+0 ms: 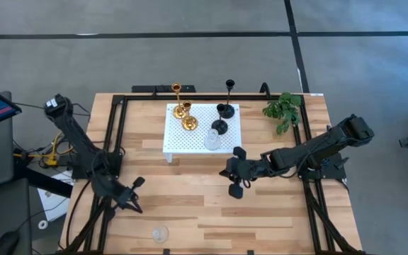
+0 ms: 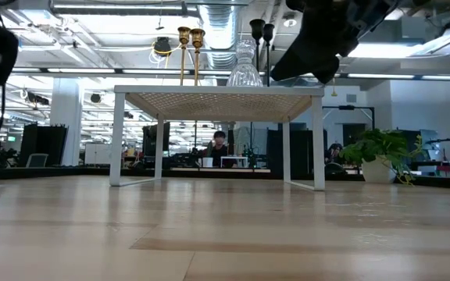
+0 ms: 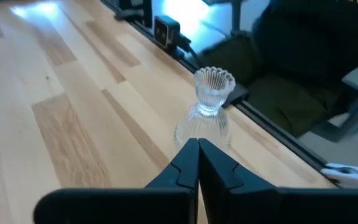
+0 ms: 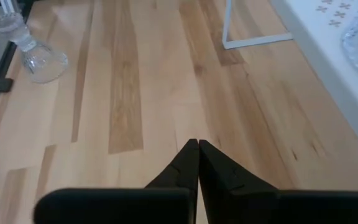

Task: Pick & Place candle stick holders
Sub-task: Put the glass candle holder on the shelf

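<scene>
Two gold holders (image 1: 185,117), two black holders (image 1: 222,117) and one clear glass holder (image 1: 212,140) stand on their round bases on the white perforated platform (image 1: 179,145). In the low view the gold holders (image 2: 190,47), the black holders (image 2: 262,35) and the glass holder (image 2: 244,69) show on top of it. A second clear glass holder (image 1: 160,234) stands upright on the table near its front edge. It also shows in the left wrist view (image 3: 207,109). My left gripper (image 1: 134,200) is shut and empty, just short of that holder. My right gripper (image 1: 224,172) is shut and empty, above the table, near side of the platform.
A green plant sprig (image 1: 283,110) stands at the table's far right. Black frame rails (image 1: 115,134) run along the table's left and right sides. The platform's thin white legs (image 2: 119,136) stand on the table. Bare wood lies between the platform and the front edge.
</scene>
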